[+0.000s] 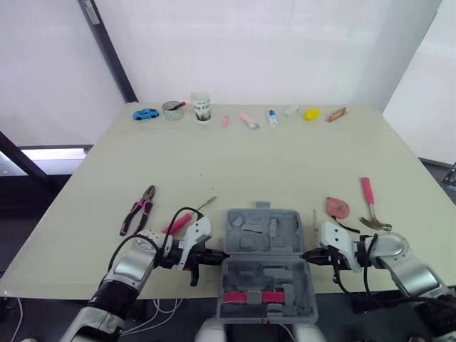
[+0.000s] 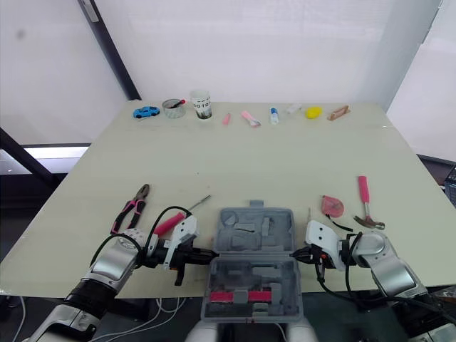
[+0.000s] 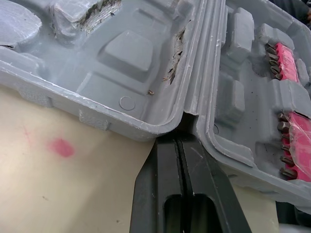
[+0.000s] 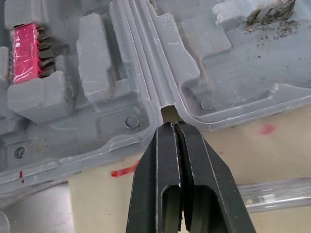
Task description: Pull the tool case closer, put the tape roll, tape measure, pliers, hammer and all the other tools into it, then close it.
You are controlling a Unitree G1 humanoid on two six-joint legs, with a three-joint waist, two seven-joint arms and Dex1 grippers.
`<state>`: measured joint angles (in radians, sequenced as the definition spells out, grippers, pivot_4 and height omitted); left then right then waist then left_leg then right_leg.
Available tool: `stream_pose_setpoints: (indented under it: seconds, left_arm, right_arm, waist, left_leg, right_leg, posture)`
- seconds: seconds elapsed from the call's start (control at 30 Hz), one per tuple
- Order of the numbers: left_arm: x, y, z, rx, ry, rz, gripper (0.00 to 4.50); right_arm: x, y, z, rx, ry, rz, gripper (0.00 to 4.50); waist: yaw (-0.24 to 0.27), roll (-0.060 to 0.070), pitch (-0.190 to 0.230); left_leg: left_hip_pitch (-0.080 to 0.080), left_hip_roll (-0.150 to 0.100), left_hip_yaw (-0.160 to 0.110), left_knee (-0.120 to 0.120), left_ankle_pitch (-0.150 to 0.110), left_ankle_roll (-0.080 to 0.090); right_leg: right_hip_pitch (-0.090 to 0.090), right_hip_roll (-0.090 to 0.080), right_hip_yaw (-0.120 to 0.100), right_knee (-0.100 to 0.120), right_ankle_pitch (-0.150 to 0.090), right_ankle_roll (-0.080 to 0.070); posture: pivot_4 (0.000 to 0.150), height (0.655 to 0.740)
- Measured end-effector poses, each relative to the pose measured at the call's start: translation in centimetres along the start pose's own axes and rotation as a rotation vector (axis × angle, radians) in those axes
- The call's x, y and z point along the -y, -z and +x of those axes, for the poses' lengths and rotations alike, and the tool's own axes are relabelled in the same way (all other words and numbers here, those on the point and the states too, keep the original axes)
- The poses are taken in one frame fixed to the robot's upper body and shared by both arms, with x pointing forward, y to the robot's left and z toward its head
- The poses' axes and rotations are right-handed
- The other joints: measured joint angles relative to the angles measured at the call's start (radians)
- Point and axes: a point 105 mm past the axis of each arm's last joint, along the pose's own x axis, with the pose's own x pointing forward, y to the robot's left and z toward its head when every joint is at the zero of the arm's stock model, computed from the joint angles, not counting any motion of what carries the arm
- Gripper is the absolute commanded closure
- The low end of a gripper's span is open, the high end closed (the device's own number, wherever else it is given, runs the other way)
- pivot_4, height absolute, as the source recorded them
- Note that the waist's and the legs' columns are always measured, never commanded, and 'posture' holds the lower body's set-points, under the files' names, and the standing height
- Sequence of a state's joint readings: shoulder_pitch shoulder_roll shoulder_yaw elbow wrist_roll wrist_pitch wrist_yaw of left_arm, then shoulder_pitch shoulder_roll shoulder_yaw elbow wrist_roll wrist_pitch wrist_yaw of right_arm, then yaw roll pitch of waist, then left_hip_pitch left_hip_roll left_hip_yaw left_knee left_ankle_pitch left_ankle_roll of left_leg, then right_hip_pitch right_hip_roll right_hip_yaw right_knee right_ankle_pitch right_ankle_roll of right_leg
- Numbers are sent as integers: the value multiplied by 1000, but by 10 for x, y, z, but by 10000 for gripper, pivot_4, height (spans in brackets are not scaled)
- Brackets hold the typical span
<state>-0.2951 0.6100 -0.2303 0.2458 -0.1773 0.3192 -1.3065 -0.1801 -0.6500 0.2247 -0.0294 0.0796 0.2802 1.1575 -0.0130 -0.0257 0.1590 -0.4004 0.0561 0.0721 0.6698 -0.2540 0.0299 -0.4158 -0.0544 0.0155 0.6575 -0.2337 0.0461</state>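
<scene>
The tool case [image 1: 249,231] lies open at the tabletop's [image 1: 285,164] 6 o'clock edge, hinge running 9 to 3. Both jaws are shut and empty: left jaws nose the hinge's 9 o'clock end, right jaws its 3 o'clock end. The pliers [image 1: 139,209] lie at the case's 10 o'clock, nearest the left arm.

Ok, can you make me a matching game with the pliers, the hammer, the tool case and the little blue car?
Things: 1 pliers; 2 hammer; 3 tool case; 4 blue car.
Places: A at the far edge of the table; B lying open at the near edge; C to the case's right; D to the case's left.
Pairs: 1-D, 2-C, 3-B, 4-A.
</scene>
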Motion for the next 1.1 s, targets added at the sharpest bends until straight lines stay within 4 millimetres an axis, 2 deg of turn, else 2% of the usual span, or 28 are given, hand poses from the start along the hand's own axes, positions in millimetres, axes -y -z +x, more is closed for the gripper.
stream_pose_setpoints:
  seconds: [0.7, 1.1]
  left_arm:
    - [7, -1, 9, 10, 30, 11, 45000]
    - [-2, -6, 10, 32, 3, 25, 45000]
  right_arm:
    - [1, 3, -6, -15, 7, 9, 44171]
    - [4, 4, -6, -14, 22, 13, 44171]
  waist:
    - [3, 0, 0]
    - [4, 0, 0]
  left_leg:
    - [0, 0, 0, 0, 0, 0]
    - [0, 0, 0, 1, 0, 0]
  right_leg:
    - [0, 0, 0, 0, 0, 0]
    - [0, 0, 0, 0, 0, 0]
  posture:
    - [1500, 7400]
    - [1500, 7400]
